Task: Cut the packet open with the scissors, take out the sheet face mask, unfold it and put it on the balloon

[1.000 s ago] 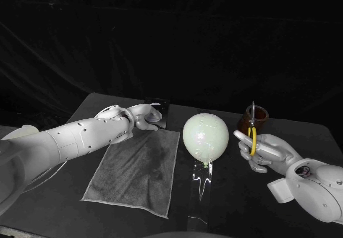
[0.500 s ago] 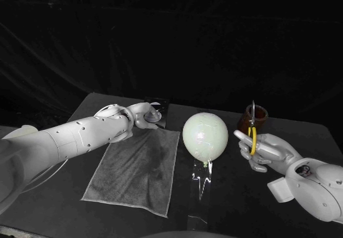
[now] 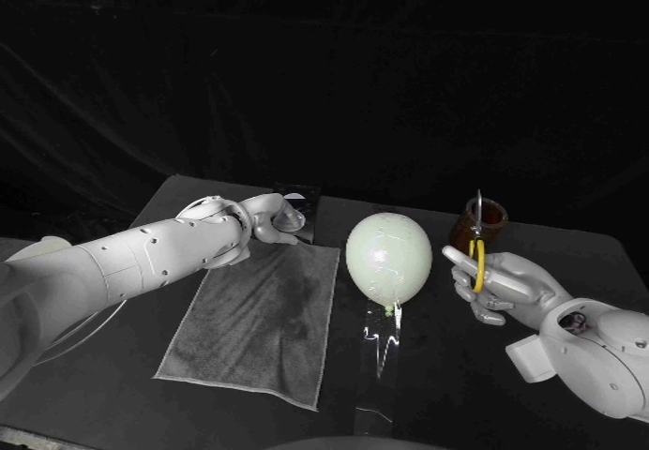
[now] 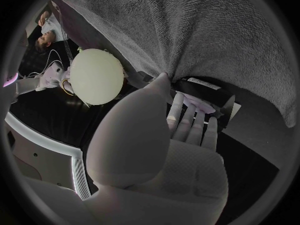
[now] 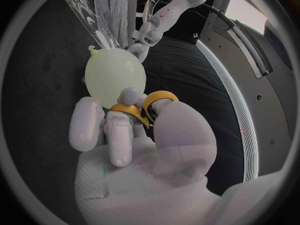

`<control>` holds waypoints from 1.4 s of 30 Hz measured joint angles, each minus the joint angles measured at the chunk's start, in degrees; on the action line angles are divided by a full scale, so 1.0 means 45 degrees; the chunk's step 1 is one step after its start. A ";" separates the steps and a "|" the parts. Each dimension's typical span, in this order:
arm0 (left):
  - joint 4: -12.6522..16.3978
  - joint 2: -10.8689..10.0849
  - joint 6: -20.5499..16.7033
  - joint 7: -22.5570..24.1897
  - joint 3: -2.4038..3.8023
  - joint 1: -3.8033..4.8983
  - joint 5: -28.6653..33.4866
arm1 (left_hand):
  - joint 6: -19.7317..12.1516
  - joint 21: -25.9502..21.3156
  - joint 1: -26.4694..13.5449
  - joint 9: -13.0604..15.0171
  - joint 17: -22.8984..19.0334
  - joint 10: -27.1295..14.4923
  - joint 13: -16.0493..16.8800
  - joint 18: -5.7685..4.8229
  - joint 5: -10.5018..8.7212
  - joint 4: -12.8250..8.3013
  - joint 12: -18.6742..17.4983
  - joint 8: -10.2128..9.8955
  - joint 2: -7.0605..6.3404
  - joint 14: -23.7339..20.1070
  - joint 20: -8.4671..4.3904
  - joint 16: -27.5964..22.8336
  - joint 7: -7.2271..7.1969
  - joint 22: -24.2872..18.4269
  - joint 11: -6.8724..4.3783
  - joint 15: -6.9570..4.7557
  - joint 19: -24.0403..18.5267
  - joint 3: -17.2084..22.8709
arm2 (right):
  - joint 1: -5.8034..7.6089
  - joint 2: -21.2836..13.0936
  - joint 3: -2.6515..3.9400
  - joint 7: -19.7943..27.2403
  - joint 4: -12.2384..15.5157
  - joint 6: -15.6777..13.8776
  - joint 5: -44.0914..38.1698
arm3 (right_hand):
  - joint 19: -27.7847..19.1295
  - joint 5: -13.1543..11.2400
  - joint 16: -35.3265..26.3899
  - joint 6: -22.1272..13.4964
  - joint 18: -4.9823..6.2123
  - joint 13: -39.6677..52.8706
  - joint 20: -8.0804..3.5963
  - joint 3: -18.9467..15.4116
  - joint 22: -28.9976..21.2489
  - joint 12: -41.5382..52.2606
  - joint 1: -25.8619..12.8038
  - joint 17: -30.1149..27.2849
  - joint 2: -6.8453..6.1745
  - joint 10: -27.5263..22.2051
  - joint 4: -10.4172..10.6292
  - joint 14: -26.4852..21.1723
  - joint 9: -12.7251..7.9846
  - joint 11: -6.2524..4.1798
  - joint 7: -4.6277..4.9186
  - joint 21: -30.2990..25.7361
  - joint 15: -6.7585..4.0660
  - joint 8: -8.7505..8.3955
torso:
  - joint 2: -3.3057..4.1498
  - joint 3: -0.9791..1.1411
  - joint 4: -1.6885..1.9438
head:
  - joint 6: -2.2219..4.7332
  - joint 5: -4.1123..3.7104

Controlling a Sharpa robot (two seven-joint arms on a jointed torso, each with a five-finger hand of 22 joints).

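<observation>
On our black table (image 3: 446, 394), our left hand (image 3: 265, 217) rests its fingers on the packet (image 3: 306, 204) at the far edge of the towel (image 3: 257, 319), whether gripping it we cannot tell, while our right hand (image 3: 504, 286) clasps the scissors (image 3: 476, 246) upright beside the balloon (image 3: 389, 258).

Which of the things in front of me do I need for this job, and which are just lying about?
For the job: packet; scissors, held in the right hand; balloon.
Lying about: grey towel; brown jar; clear strip.
</observation>
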 measured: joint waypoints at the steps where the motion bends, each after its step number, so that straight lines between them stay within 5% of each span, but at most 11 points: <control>1: 0.0004 -0.0003 0.0014 -0.0003 0.0002 0.0003 0.0008 | 0.0000 -0.0001 0.0000 0.0000 0.0000 0.0000 -0.0016 0.0000 0.0000 0.0000 0.0000 0.0000 0.0000 0.0000 0.0000 -0.0001 0.0001 -0.0001 0.0000 0.0000 -0.0001 0.0000 | 0.0000 0.0001 0.0000 0.0000 0.0000 0.0000 0.0000 | 0.0000 0.0000 0.0000 0.0000 0.0000 0.0000 0.0000 0.0000 -0.0001 0.0000 0.0000 0.0000 0.0000 0.0000 0.0000 0.0000 0.0000 0.0000 0.0000 0.0000 0.0000 0.0000 | 0.0001 0.0000 0.0000 | -0.0006 -0.0002; 7: 0.0048 -0.0033 0.0065 -0.0020 0.0008 0.0015 0.0042 | 0.0241 -0.0008 0.0027 0.0007 -0.0003 0.0124 -0.0032 0.0002 0.0000 -0.0147 -0.0002 0.0118 0.0026 0.0001 0.0000 -0.0003 0.0007 -0.0013 -0.0019 -0.0001 -0.0003 0.0077 | 0.0000 0.0001 0.0000 -0.0001 -0.0001 0.0000 -0.0002 | 0.0000 0.0000 -0.0003 0.0000 -0.0005 0.0000 0.0000 0.0000 -0.0008 0.0000 0.0000 -0.0001 0.0000 0.0000 0.0000 0.0000 0.0000 0.0000 0.0000 0.0000 0.0000 0.0000 | 0.0004 0.0001 -0.0005 | -0.0028 -0.0017; 13: 0.0138 -0.0068 0.0056 -0.0018 0.0021 0.0032 0.0043 | 0.1089 0.0107 0.0726 0.0165 0.0019 0.1127 -0.0027 0.0006 -0.0011 -0.0755 -0.0017 0.0479 0.0722 0.0696 0.0025 0.0093 0.0273 -0.0006 -0.0065 0.0011 0.0168 0.1114 | 0.0000 0.0000 0.0000 -0.0002 0.0004 -0.0001 -0.0004 | 0.0000 0.0000 -0.0009 0.0000 -0.0022 0.0000 0.0000 -0.0001 -0.0006 0.0000 0.0000 -0.0010 0.0000 0.0000 -0.0001 0.0000 0.0000 0.0000 0.0000 0.0000 0.0000 0.0000 | 0.0002 0.0009 -0.0006 | -0.0048 -0.0013; 17: 0.0228 -0.0102 0.0038 0.0010 0.0034 0.0049 0.0017 | 0.1386 0.0216 0.0683 0.0148 0.0022 0.2291 -0.0026 0.0311 -0.0001 -0.1061 0.0125 0.0552 0.0795 0.1618 0.0053 0.0360 0.0294 0.0091 0.0005 0.0024 0.0466 0.1900 | 0.0000 -0.0003 0.0000 -0.0002 0.0009 -0.0001 -0.0004 | 0.0000 0.0000 -0.0029 0.0000 -0.0027 0.0000 0.0000 -0.0001 -0.0002 0.0000 0.0000 -0.0011 0.0000 0.0000 -0.0001 0.0000 0.0000 0.0000 0.0000 0.0000 0.0000 0.0000 | 0.0001 0.0009 -0.0006 | -0.0049 -0.0004; 26: 0.0763 -0.0382 0.0049 0.0038 0.0018 0.0024 0.0003 | 0.1435 0.0301 -0.0044 0.0014 0.0141 0.2801 0.0139 0.0493 0.0004 -0.1473 0.0108 0.0469 0.0088 0.2144 0.0048 0.0406 0.0342 0.0061 0.0025 -0.0168 0.0598 0.2464 | 0.0000 -0.0014 0.0000 -0.0001 0.0022 -0.0001 -0.0012 | 0.0000 0.0000 -0.0001 0.0000 -0.0034 0.0000 0.0000 -0.0004 0.0003 0.0000 0.0000 -0.0009 0.0000 0.0000 -0.0004 0.0000 0.0000 0.0000 0.0000 0.0000 0.0000 0.0000 | 0.0001 0.0002 -0.0005 | -0.0061 -0.0009; 34: 0.1389 -0.0742 0.0043 0.0108 -0.0011 -0.0025 -0.0005 | 0.1434 0.0304 -0.0139 0.0012 0.0143 0.3048 0.0126 0.0496 0.0004 -0.1561 0.0108 0.0469 0.0158 0.2391 0.0049 0.0465 0.0341 0.0057 0.0001 -0.0151 0.0733 0.2623 | 0.0000 -0.0031 0.0000 0.0000 0.0028 0.0000 -0.0023 | 0.0000 0.0000 0.0001 0.0000 -0.0039 0.0000 0.0000 -0.0016 0.0002 0.0000 0.0000 0.0000 0.0000 0.0000 -0.0016 0.0000 0.0000 0.0000 0.0000 0.0000 0.0000 0.0000 | 0.0000 0.0001 -0.0004 | -0.0067 -0.0010; 42: 0.2100 -0.1250 -0.0116 0.0389 -0.0007 -0.0147 0.0258 | 0.0872 0.0343 -0.0744 -0.0160 0.0389 0.2296 0.0062 0.0490 0.0004 -0.1731 0.0038 0.0097 -0.0448 0.2300 0.0049 0.0341 0.0241 0.0020 0.0112 0.0082 0.0731 0.2552 | 0.0000 -0.0043 0.0000 0.0001 0.0026 0.0000 -0.0031 | 0.0000 0.0000 -0.0002 0.0000 -0.0042 0.0000 0.0000 -0.0017 -0.0006 0.0000 0.0000 -0.0001 0.0000 0.0000 -0.0017 0.0000 0.0000 0.0000 0.0000 0.0000 0.0000 0.0000 | 0.0004 -0.0004 -0.0001 | -0.0059 -0.0009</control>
